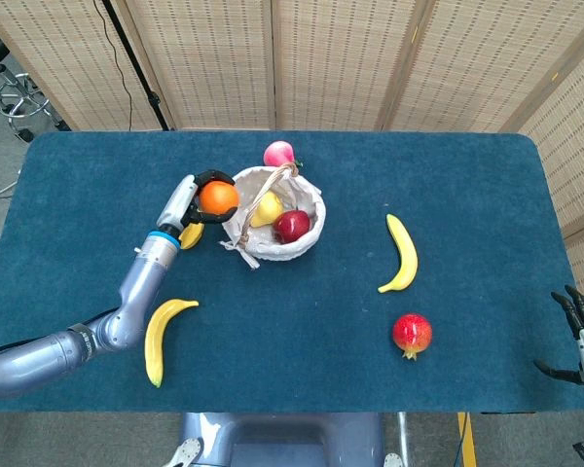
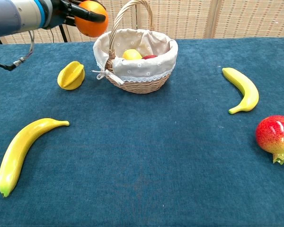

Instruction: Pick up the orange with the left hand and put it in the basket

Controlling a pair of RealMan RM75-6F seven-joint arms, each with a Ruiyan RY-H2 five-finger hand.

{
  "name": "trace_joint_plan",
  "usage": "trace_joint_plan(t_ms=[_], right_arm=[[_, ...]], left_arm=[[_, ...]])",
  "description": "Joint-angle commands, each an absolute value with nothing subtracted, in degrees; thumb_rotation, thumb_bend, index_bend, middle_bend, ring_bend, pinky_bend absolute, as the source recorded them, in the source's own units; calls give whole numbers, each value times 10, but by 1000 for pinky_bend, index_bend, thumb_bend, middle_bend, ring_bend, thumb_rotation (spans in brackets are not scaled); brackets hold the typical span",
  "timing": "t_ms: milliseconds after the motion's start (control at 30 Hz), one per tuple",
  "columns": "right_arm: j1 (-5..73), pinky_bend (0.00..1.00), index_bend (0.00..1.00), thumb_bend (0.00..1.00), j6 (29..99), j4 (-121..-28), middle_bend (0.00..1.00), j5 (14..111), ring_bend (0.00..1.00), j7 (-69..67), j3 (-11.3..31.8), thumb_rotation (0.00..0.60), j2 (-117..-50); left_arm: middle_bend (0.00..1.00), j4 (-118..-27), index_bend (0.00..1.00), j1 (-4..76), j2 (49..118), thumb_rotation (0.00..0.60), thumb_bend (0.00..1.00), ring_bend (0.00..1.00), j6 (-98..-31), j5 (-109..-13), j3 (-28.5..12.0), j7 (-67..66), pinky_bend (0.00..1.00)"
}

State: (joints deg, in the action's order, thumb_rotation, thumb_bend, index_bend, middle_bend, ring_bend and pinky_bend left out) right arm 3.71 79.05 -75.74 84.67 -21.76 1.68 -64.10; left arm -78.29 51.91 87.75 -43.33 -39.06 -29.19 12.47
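Observation:
My left hand holds the orange in the air just left of the basket's rim, above the star fruit. The wicker basket has a white cloth lining and a tall handle; a yellow fruit and a red apple lie inside. My right hand hangs at the table's right front corner, fingers spread and holding nothing; the chest view does not show it.
A yellow star fruit lies left of the basket, a banana at front left. Another banana and a pomegranate lie to the right. A pink fruit sits behind the basket.

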Motion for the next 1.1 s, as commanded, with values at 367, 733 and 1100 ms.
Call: trace_joint_plan(t_ms=[367,733,1100], right_arm=[[32,0,95,0,791,-758,0,856,0,-251,9,600,-635],[31,0,99,0,787,-748,0,865,0,-289,2,600,-635],[37,0,101,0,784,-743,0,866,0,-277,5,600,-643]], left_arm=[[426,-704,503,557,918,600,391,383,-400,-402,-285,124,477],[0,-669,0,570,928,600,0,0,-409,-435,-272,106,0],[0,-754,0,524,857,600,0,0,-463,-508,-240,75,0]])
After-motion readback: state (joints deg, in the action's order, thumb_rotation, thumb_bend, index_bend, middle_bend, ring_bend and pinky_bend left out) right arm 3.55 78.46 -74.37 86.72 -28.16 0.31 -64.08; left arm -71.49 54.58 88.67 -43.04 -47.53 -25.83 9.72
